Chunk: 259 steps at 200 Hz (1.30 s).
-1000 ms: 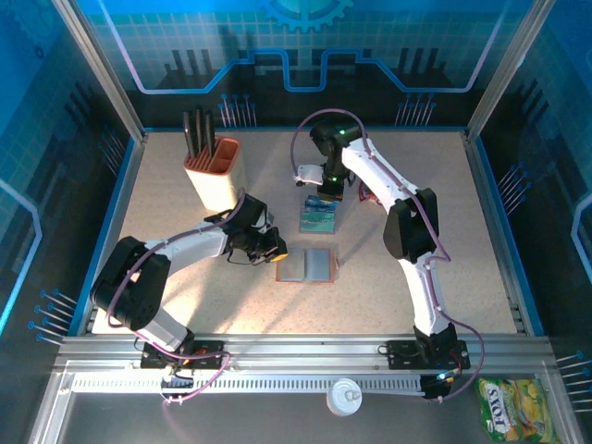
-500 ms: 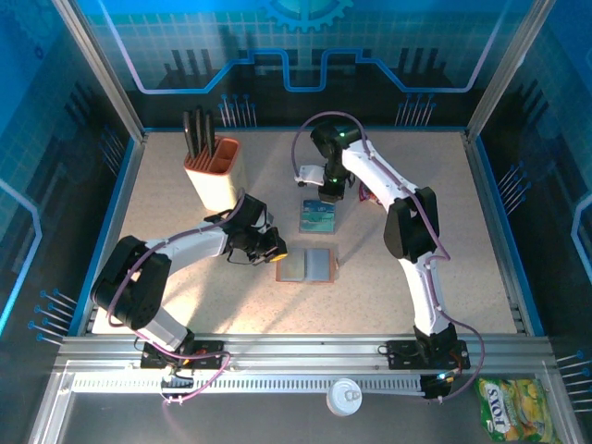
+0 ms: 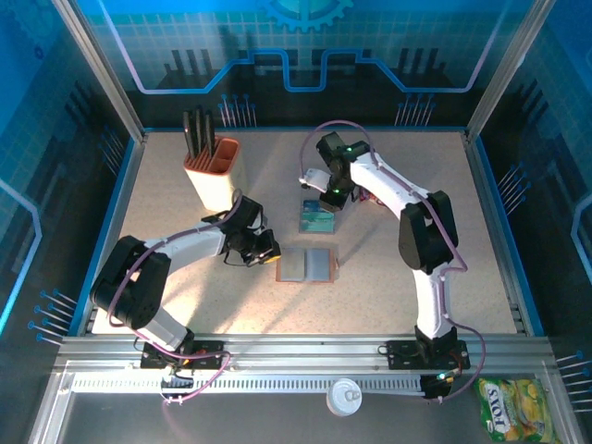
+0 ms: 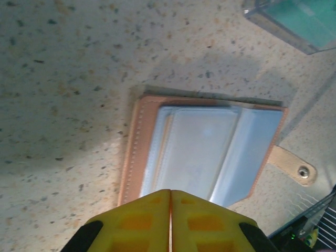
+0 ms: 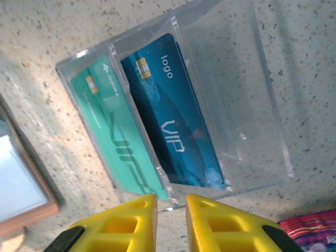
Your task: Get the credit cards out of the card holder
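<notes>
- credit cards (image 5: 173,121): two seen, one teal and one dark blue marked "vip". they lie flat, side by side, inside the clear plastic case (image 5: 252,94). thin, stiff, light and glossy, so probably slick when lying flat. best pinched across a free short edge.
- card holder (image 4: 205,152): brown leather bifold, lying open on the desk (image 4: 63,79) near the case, on the side toward the arm bases. grey-blue pockets face up and the snap tab (image 4: 291,165) sticks out to one side. soft and light, so it would probably slide or lift when a card is pulled; one leaf wants pinning down. cannot tell whether any card is left in the pockets.
- left gripper (image 4: 170,210): fingers pressed together with nothing between them, poised at the holder's edge. contact with the leather is unclear.
- right gripper (image 5: 171,215): fingers slightly apart and empty, over the rim of the case.
- purple-pink pouch (image 5: 310,231): a corner shows beside the case.
</notes>
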Each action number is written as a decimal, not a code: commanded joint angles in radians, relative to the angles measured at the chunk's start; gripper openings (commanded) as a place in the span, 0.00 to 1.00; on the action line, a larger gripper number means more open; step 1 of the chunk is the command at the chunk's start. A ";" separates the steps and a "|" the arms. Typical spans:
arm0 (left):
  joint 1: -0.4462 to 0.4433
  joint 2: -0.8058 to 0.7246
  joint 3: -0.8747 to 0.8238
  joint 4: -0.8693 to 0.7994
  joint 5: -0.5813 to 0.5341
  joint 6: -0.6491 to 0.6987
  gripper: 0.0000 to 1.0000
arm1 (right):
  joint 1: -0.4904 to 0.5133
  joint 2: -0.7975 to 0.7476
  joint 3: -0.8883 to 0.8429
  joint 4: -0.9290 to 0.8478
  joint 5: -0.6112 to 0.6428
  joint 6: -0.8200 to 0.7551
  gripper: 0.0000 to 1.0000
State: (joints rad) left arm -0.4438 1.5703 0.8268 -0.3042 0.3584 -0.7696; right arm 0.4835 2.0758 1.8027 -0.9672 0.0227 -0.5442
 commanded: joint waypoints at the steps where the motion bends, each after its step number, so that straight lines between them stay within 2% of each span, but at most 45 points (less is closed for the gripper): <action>1: 0.007 -0.021 -0.025 -0.036 -0.026 0.036 0.09 | 0.026 -0.087 -0.088 0.115 -0.049 0.178 0.23; 32: 0.008 -0.006 -0.040 -0.009 -0.016 0.034 0.06 | 0.058 -0.169 -0.216 0.206 -0.069 0.266 0.24; 80: 0.007 0.041 -0.067 0.056 0.034 0.018 0.05 | 0.114 -0.209 -0.300 0.254 0.014 0.398 0.24; 107: 0.007 0.048 -0.084 0.086 0.052 0.005 0.05 | 0.129 -0.240 -0.354 0.300 0.018 0.519 0.24; 153: 0.005 0.054 -0.111 0.117 0.075 -0.011 0.05 | 0.148 -0.330 -0.486 0.432 -0.064 0.711 0.24; 206: 0.001 0.034 -0.123 0.128 0.079 -0.020 0.05 | 0.161 -0.392 -0.623 0.586 -0.259 0.994 0.24; 240: 0.000 0.032 -0.124 0.123 0.071 -0.020 0.05 | 0.178 -0.378 -0.705 0.703 -0.383 1.159 0.24; 259: -0.001 0.029 -0.123 0.123 0.071 -0.020 0.04 | 0.199 -0.357 -0.735 0.751 -0.410 1.207 0.24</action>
State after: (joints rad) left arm -0.4423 1.6100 0.7166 -0.1776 0.4160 -0.7841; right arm 0.6495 1.7039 1.1015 -0.3267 -0.2852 0.5282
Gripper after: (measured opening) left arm 0.051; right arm 0.240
